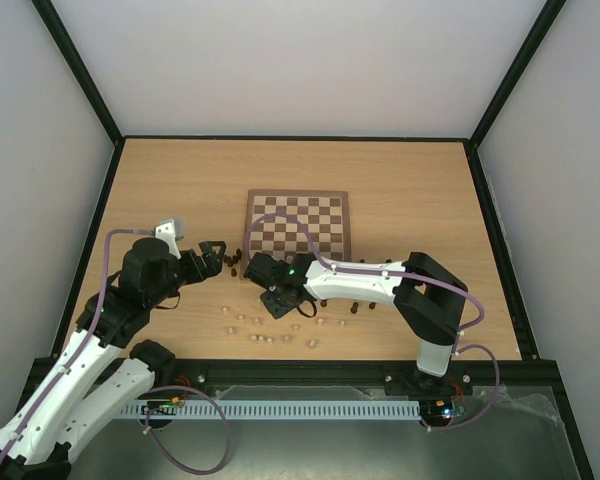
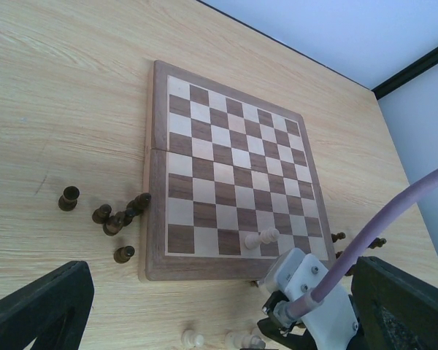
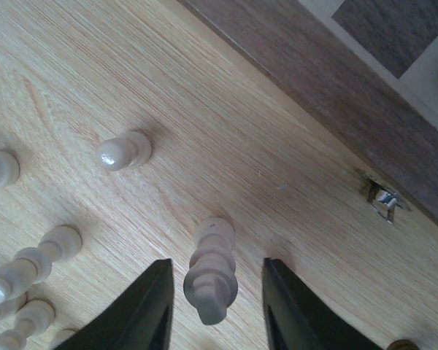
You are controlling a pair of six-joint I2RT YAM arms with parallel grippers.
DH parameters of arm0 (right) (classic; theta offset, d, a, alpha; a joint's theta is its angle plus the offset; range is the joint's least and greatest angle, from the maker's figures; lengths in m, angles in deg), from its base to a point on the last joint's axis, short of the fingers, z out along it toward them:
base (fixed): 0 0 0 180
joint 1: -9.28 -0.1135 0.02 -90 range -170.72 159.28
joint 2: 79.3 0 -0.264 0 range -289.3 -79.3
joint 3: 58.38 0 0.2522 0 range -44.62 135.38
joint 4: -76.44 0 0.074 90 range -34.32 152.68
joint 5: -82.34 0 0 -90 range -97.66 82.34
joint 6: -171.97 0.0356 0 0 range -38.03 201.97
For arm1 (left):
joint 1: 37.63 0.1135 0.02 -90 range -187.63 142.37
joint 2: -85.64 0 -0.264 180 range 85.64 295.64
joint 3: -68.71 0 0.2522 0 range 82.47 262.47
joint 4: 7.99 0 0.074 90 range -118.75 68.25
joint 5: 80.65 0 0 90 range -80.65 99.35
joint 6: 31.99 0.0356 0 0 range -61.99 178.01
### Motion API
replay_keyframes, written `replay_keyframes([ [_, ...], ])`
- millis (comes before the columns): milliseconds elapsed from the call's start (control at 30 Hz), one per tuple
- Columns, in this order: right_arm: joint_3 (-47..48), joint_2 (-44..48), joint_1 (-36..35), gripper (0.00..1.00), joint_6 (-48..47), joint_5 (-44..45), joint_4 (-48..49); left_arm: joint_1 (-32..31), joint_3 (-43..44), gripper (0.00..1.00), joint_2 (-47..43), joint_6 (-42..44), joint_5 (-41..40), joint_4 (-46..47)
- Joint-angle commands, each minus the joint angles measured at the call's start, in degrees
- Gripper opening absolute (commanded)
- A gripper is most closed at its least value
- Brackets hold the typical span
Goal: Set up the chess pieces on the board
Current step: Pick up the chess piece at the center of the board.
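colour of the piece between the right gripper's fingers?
Pale cream. The chess piece shows best in the right wrist view.

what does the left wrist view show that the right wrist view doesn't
Only left wrist: the whole board and the dark pieces on the tabletop beside it. Only right wrist: the right claw open around a cream piece off the board, plus a metal clasp on the board's border. Both: that border and loose cream pieces on the tabletop.
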Motion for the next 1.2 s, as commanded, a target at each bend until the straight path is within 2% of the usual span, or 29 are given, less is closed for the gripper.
replay_keyframes([
  [0,1.01,-0.74,0.12,0.31,-0.25,0.68,-2.76,0.33,1.4,1.0,-0.39,-0.04,-0.38,-0.66],
  [367,1.97,-1.5,0.1,0.15,-1.03,-0.44,-2.81,0.33,0.69,1.0,-0.27,-0.34,-0.21,0.46],
  [600,3.35,1.78,0.12,0.14,-1.6,-2.48,-5.77,0.33,-0.01,1.0,2.37,-0.61,0.24,2.04],
  [933,5.29,8.86,0.45,0.13,-1.55,0.87,-10.88,0.33,-0.69,1.0,3.92,-0.74,0.4,3.6],
  [1167,4.93,14.3,7.21,0.13,-1.44,3.54,-15.74,0.33,-1.73,0.99,4.42,-0.6,-0.03,4.78],
])
